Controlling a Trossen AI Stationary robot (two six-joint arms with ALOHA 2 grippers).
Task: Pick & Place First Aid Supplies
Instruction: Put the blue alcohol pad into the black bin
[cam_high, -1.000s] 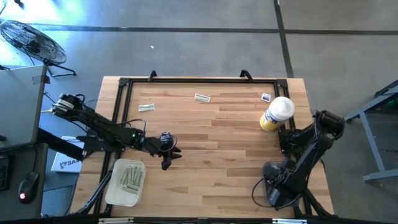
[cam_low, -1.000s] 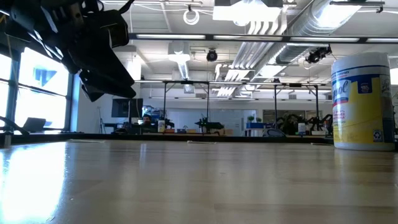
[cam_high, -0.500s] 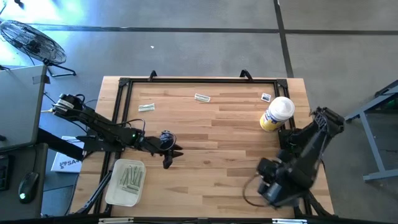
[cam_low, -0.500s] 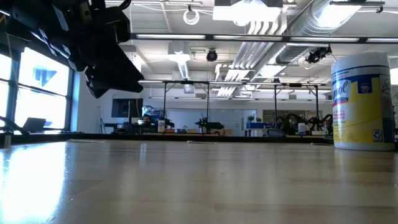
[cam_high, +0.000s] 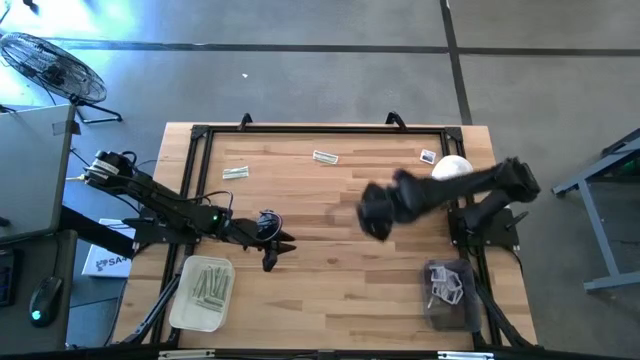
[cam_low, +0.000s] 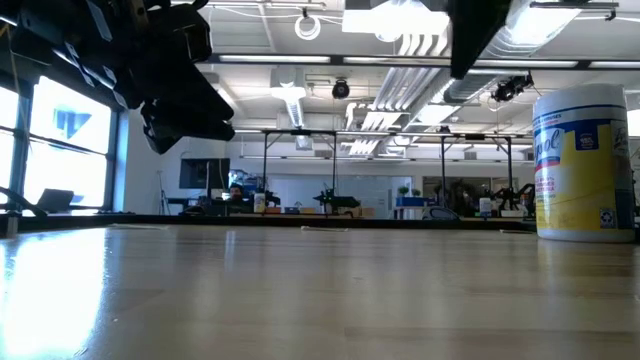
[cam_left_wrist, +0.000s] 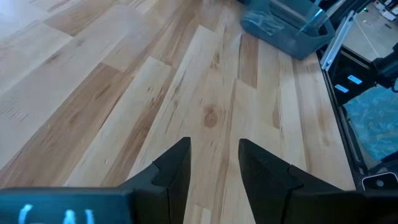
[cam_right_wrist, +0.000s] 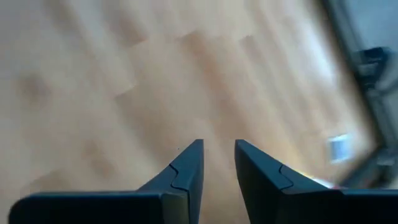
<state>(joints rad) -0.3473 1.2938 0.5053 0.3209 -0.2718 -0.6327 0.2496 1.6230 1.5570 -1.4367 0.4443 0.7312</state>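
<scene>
The right gripper (cam_high: 374, 212) is mid-reach over the table (cam_high: 330, 270), its fingers slightly apart and holding nothing, so the step in hand looks like going for another packet. Loose supplies lie along the far edge: a strip (cam_high: 235, 172), a second strip (cam_high: 325, 157) and a white square (cam_high: 428, 156) beside the bottle (cam_high: 452, 168). Next it must pick one, likely the square, and descend squarely over it. The left gripper (cam_high: 276, 252) hovers parted and empty by the left tray (cam_high: 189, 308). A second ago the right arm was folded over the right tray (cam_high: 450, 295); it has swung out, and the left is unmoved.
</scene>
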